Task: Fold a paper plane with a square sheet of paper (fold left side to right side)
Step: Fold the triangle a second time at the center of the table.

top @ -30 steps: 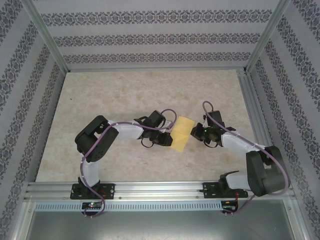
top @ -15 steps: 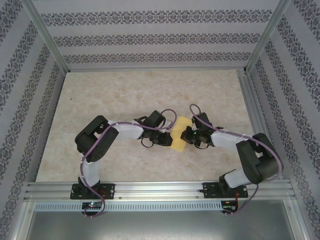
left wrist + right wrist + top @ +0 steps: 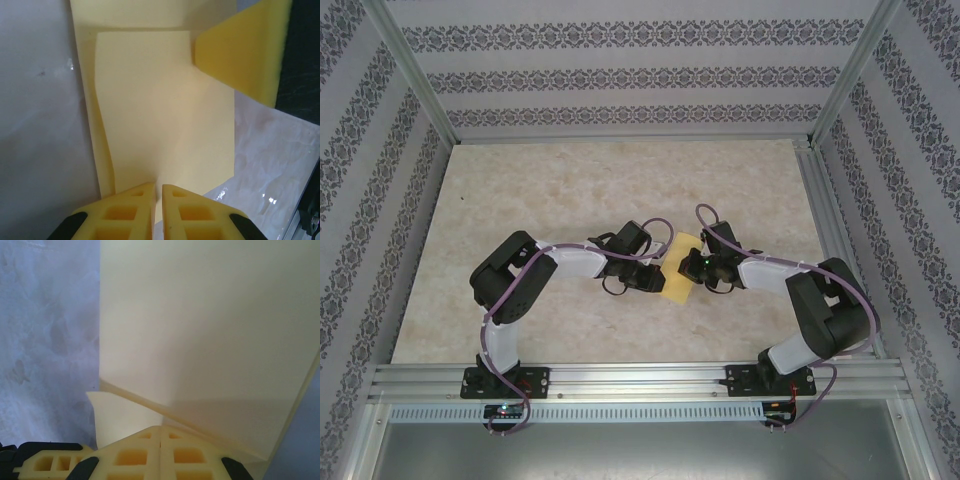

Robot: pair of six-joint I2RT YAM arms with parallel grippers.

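Top external view puts the thin, matte yellow-orange square sheet of paper [image 3: 677,270] near the middle of the pale marbled desk [image 3: 570,190], boxed in between the 2 arms. Seen from the left wrist, the sheet [image 3: 165,125] shows 1 layer lying over another, so a fold looks partly made. The left pincer [image 3: 659,277] [image 3: 157,192] has its jaws drawn almost together on the sheet's near edge, seemingly pressing it down as an anchor. The right pincer [image 3: 694,266] [image 3: 160,435] is fully closed with the paper's edge between its jaws. Its tips rest against the paper [image 3: 210,330], probably to fold the held edge over.
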